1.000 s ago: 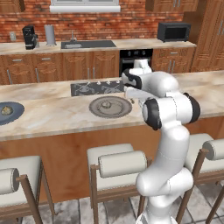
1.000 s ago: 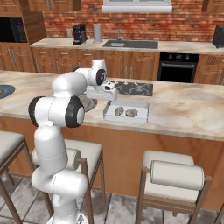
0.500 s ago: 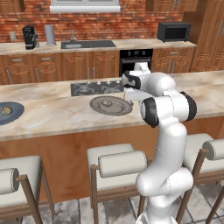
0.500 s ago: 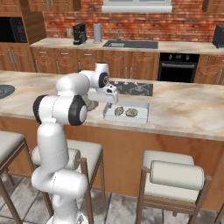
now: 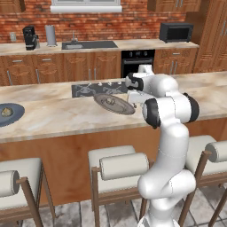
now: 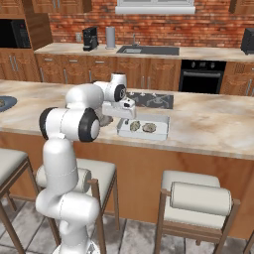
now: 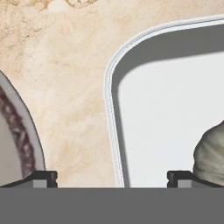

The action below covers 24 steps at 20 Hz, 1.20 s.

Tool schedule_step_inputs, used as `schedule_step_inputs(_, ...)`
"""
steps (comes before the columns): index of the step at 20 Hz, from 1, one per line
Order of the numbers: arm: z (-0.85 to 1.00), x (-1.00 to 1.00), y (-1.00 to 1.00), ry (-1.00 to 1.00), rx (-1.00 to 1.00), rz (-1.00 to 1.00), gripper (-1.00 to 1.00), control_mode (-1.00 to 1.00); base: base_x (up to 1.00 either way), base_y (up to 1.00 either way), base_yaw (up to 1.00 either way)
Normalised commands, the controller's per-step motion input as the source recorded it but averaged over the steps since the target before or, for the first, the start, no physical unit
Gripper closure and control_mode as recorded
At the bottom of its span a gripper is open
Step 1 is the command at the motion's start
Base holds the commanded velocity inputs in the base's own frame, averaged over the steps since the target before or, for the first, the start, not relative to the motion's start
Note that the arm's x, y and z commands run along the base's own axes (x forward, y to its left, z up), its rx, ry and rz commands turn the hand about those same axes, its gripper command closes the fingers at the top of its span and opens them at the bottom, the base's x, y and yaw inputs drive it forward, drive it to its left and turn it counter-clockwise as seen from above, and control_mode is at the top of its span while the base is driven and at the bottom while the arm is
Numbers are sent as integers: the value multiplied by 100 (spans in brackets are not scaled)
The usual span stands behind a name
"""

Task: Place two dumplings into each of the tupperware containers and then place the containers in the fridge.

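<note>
My tool stood wide open and empty above the marbled beige tabletop, straddling the rim of a tupperware container that held two dumplings. Behind lay wooden cabinets and a red brick wall.

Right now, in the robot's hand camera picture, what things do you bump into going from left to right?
Round plate's rim → marble counter → tupperware container's wall → dumpling inside it.
</note>
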Motion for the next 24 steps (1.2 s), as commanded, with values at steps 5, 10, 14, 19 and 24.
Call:
schedule_step_inputs(5, -7, 0, -19, 0, 0, 0, -100, -100, 0, 0, 0)
schedule_step_inputs(10, -9, 0, -16, 0, 0, 0, -100, -100, 0, 0, 0)
schedule_step_inputs(14, -14, -3, 0, 0, 0, 0, -100, -100, 0, 0, 0)
schedule_step_inputs(19, -14, -7, 0, 0, 0, 0, -100, -100, 0, 0, 0)
schedule_step_inputs(24, -21, -1, 0, 0, 0, 0, -100, -100, 0, 0, 0)
